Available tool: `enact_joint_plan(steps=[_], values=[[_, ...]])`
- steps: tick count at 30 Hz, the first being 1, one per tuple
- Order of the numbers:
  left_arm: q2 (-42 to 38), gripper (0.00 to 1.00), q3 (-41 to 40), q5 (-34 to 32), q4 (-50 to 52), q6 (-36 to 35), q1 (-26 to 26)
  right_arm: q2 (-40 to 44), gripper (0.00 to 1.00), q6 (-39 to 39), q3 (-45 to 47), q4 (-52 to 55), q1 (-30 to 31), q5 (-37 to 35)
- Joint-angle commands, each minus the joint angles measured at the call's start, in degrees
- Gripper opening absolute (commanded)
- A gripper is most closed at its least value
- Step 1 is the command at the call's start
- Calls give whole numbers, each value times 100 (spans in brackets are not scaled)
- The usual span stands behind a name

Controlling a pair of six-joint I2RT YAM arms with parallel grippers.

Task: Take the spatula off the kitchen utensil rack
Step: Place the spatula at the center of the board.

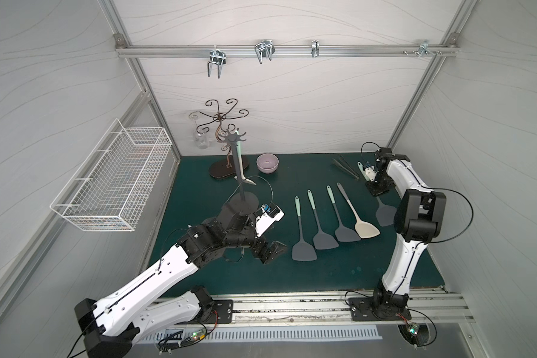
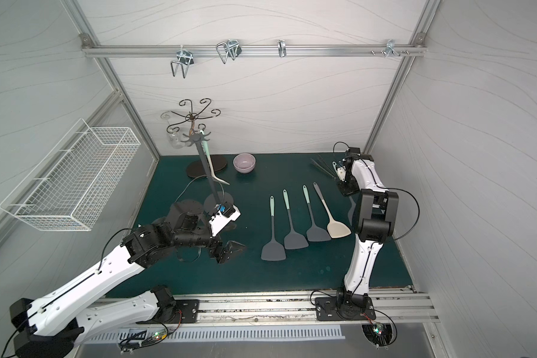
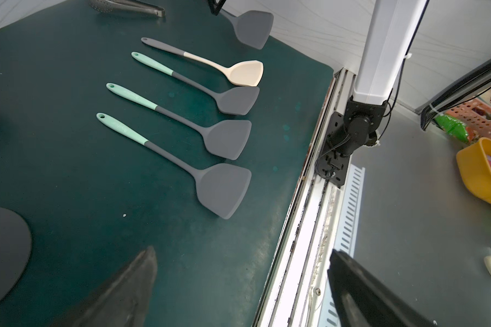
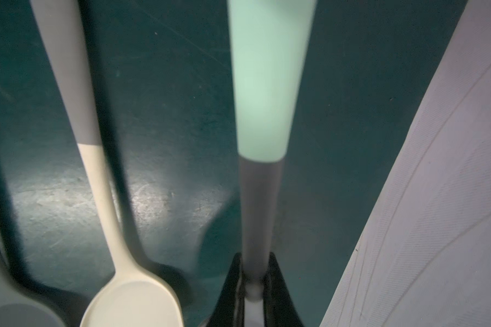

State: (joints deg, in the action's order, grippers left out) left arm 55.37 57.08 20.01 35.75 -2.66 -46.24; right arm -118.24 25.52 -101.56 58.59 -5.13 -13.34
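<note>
Mint-handled spatula (image 4: 260, 198) is pinched tight by its grey shaft in the right gripper (image 4: 254, 280). It is low over the mat (image 1: 193, 186) and well apart from the rack (image 1: 250, 201). One hanging spatula (image 1: 248, 181) is on a rack peg. A row (image 1: 325, 240) of four lies on the mat: three grey-bladed, one cream. That makes six spatulas. The left gripper (image 1: 272, 251) is spread wide and empty, near the rack's base. One bowl (image 1: 267, 163) and one tongs (image 1: 346, 169) lie farther back.

Mat (image 1: 199, 186): showing deep teal.
Kitchen utensil rack (image 1: 250, 201): reading dark grey throughout.
Spatula (image 4: 260, 198): running mint into grey.
Bowl (image 1: 267, 163): glowing pale lilac.
Basket (image 1: 112, 179): showing white wire grid.
Walls (image 1: 292, 108): carrying faint wavy lines.
</note>
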Motion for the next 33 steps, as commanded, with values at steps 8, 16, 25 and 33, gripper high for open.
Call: enact_joint_plan(steps=[8, 16, 25, 33], values=[[-12, 99, -9, -243, -229, -79, -18, -379, 0, -69, 5, 190, -102, 171], [-154, 99, -81, -305, -227, -132, -28, -576, 0, 51, 276, 96, 112, -159], [-255, 99, -127, -349, -233, -156, -27, -1041, 18, -150, 85, 317, 266, -212], [-275, 99, -153, -385, -254, -176, -34, -821, 32, -334, -112, 580, 302, -185]])
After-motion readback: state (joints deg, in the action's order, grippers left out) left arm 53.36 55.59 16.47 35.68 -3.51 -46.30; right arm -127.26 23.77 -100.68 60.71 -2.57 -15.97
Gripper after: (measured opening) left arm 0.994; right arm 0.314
